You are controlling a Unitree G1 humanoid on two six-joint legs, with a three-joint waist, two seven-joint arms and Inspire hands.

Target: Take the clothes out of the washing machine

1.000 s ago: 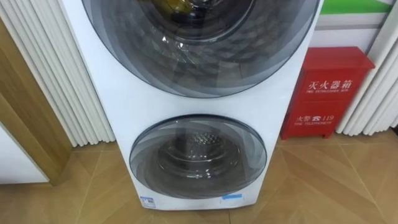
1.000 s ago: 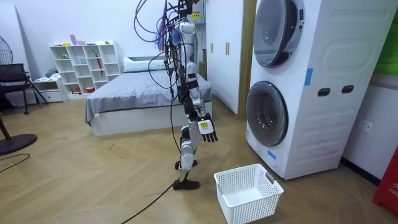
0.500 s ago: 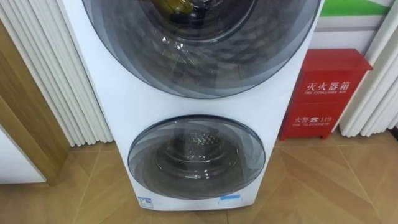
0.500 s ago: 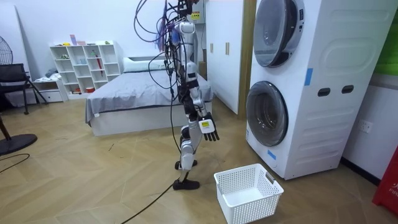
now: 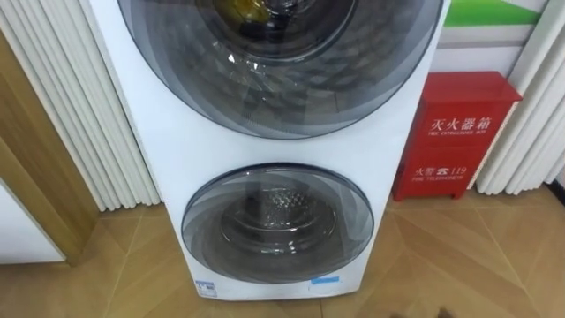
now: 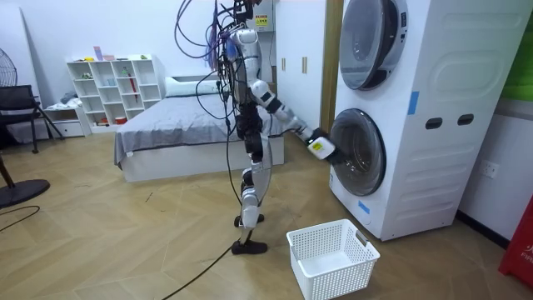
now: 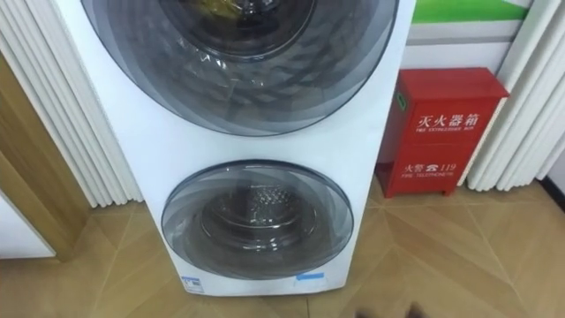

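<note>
Up on the robot's head, the two eye cameras sit side by side, close in and tipped down at the front of the washing machine. They catch the lower door mid-picture, the upper door cut off at the top, and a red cabinet at the right. The room camera stands well back and side-on, with the machine at the room view's right. All three share both doors.

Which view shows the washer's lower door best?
Left eye view: the lower door faces it squarely, whole and closed. The right eye view matches; the room view sees it obliquely, right hand at its edge.
</note>
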